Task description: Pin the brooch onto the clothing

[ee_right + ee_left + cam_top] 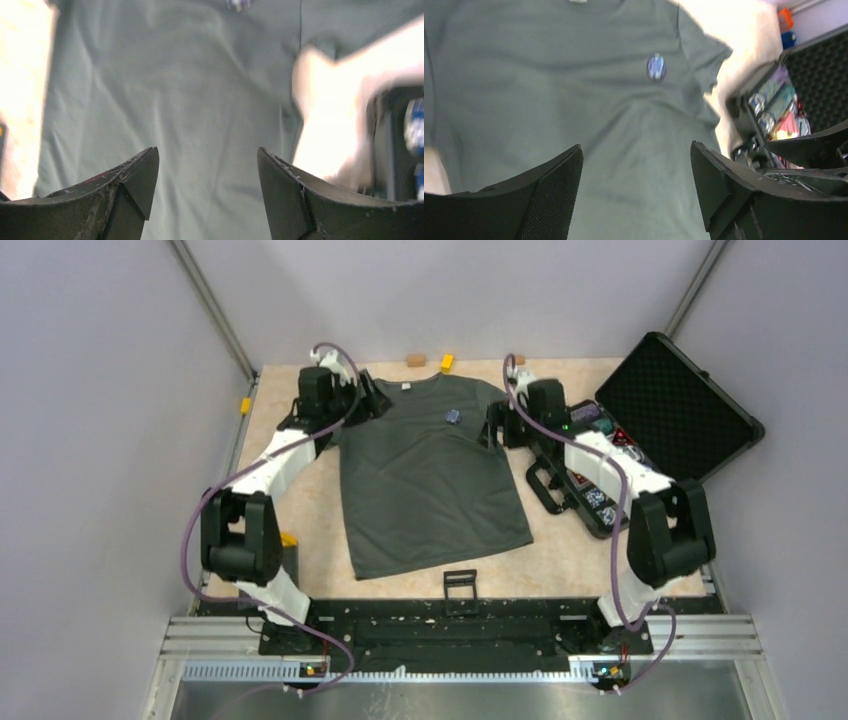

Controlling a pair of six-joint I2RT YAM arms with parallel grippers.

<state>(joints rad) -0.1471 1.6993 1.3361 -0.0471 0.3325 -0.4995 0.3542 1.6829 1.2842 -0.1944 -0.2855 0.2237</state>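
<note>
The dark grey-green T-shirt lies flat on the table, neck label at the far end. The small round blue-and-silvery brooch sits on its chest near the right sleeve; it also shows in the left wrist view and at the top edge of the right wrist view. My left gripper is open and empty above the shirt's left shoulder. My right gripper is open and empty at the shirt's right sleeve, over the cloth.
An open black case with poker chips and small items stands at the right, its lid raised. A small black square frame lies at the near table edge. Small orange and yellow blocks lie by the back wall.
</note>
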